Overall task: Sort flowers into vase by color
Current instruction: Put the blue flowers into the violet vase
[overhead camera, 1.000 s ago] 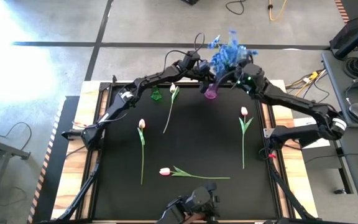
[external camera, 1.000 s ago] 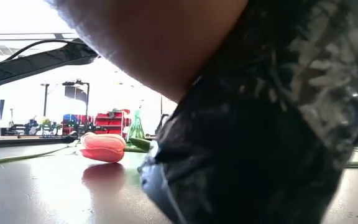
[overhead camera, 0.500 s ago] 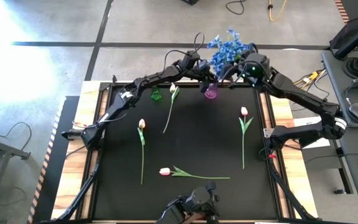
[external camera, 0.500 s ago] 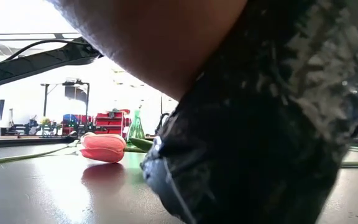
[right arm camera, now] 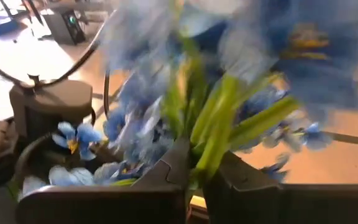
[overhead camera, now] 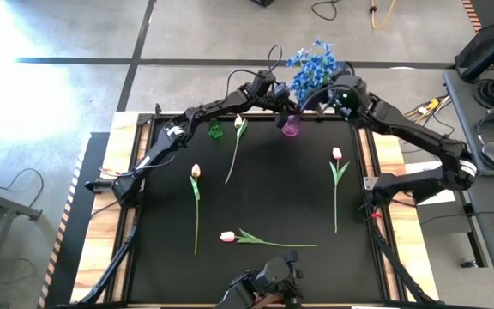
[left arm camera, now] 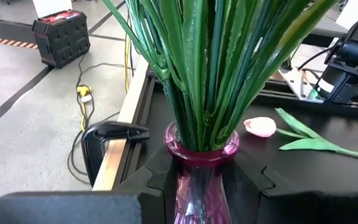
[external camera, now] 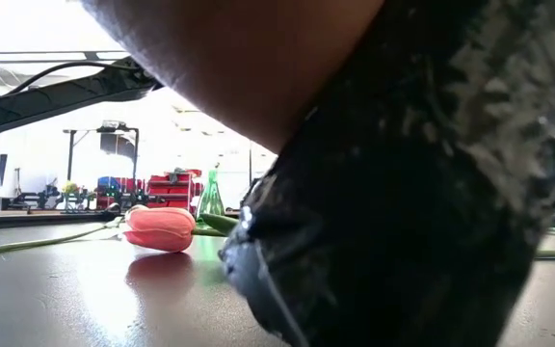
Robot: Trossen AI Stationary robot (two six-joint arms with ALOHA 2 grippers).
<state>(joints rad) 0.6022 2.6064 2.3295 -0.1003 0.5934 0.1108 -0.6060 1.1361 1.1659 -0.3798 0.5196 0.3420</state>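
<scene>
The right tool [right arm camera: 194, 171] is seen from its own wrist camera pressed together among blurred green stems, with the blue flowers [right arm camera: 166, 118] crowding the lens; whether a stem is actually pinched cannot be told. From the high view the same right tool [overhead camera: 322, 96] is placed at the far edge of the desk [overhead camera: 264, 206], right beside the blue flowers [overhead camera: 314, 69], with its arm stretched in from the right side and bent at the elbow.

The left tool [left arm camera: 197, 180] is shown by its wrist camera closed around the neck of the purple vase [left arm camera: 201, 168], its fingers [left arm camera: 154, 180] set on either side of the glass, and the stems are seen standing upright inside the vase. A pink tulip [left arm camera: 260, 126] is shown lying on the desk just beyond. From above, the left tool [overhead camera: 283, 113] is found at the purple vase [overhead camera: 291, 127], with the left arm reaching diagonally across the far left corner.

Only the high view gives the whole layout: a small green vase [overhead camera: 216, 130] is set at the far left, and four tulips are left lying on the dark desk, well apart from each other.

The low view is largely blocked by a dark object pressed close to the lens; one pink tulip [external camera: 160, 229] is seen on its side, with the green vase [external camera: 211, 197] behind it.
</scene>
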